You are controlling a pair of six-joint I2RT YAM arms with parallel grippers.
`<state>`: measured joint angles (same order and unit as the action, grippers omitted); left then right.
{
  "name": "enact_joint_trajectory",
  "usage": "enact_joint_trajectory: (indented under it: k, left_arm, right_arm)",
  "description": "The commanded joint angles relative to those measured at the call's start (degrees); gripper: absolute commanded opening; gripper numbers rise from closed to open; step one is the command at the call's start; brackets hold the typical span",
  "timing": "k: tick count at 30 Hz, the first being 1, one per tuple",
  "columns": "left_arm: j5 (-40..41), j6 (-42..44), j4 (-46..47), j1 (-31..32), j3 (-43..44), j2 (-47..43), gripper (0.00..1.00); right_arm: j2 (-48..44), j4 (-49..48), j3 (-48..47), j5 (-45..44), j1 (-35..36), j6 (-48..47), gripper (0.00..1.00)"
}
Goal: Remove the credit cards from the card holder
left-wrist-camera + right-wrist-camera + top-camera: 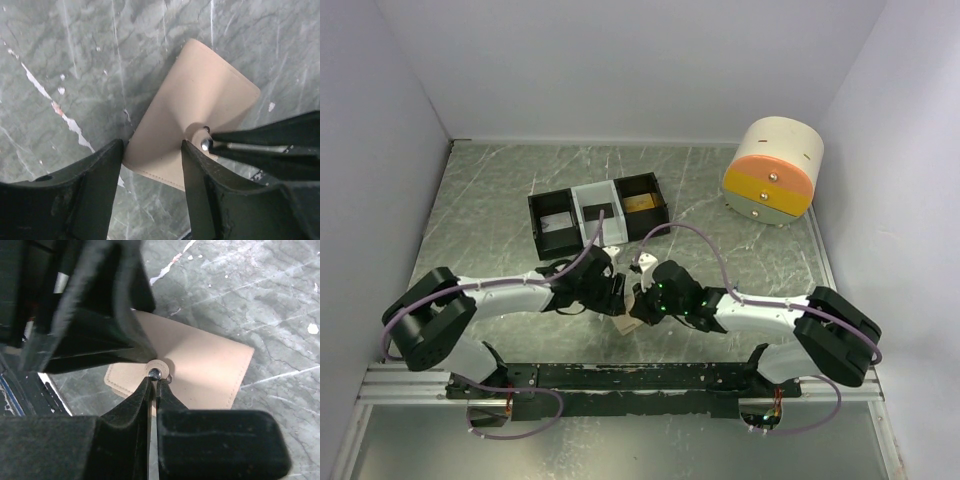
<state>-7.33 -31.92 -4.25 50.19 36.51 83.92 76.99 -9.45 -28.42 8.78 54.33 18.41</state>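
From above, the card holder (628, 322) is almost wholly covered by the two wrists that meet over it; only a tan sliver shows, at about 6 o'clock from the three-compartment tray (598, 212), near the surface's (500, 200) front edge. It lies flat with its tan outside up, so its inside is hidden.

In the left wrist view the left claw (152, 149) stands with its jaws apart over the holder's near edge. One finger sits just off the edge at 8 o'clock, the other overlaps the tan face at 5 o'clock. That corner of the holder is cut off behind it.

The right claw (155, 380) comes in from 3 o'clock in that same view. Its fingers are pressed together, their tips at the snap stud (154, 373). Whether they pinch the stud or only rest against it is hard to make out. In the right wrist view the left claw's dark bulk masks the holder's 10 o'clock corner.
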Motion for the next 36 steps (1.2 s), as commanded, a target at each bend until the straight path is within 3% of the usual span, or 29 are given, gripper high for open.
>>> enact_joint_trajectory:
  k: [1,9,14,18,21,23,27,36]
  left_arm:
    - [1.5,-1.8,-3.9,0.5,1.2,4.7,0.58]
    - [7.7,-3.6,-7.7,0.4,2.4,4.9,0.57]
    - [10.6,-4.5,-7.8,0.5,3.2,4.0,0.62]
    - [10.4,-4.3,-7.0,0.5,4.4,4.6,0.64]
    - [9.6,-3.8,-6.0,0.6,4.8,5.7,0.64]
    - [9.4,-3.5,-6.1,0.6,5.2,6.2,0.63]
    - [8.4,-2.7,-5.3,1.0,4.8,5.8,0.63]
    - [9.0,-0.1,-5.9,3.5,6.7,6.0,0.6]
  right_arm:
    - [-3.3,-4.7,1.4,2.7,-0.4,-1.1,0.0]
    - [-9.5,-6.3,5.1,4.4,-1.7,-1.0,0.0]
    - [-11.3,-2.1,7.5,-1.9,-2.0,2.9,0.04]
    - [-9.1,8.7,3.4,-3.2,-2.3,9.8,0.09]
    - [-8.7,12.4,4.3,-6.1,-2.4,16.8,0.15]
    - [-9.8,16.3,5.0,-10.3,-2.3,21.4,0.28]
    - [-12.7,20.8,5.6,-11.7,-2.5,26.7,0.42]
    - [-10.7,23.8,0.6,-5.9,-2.6,35.8,0.54]
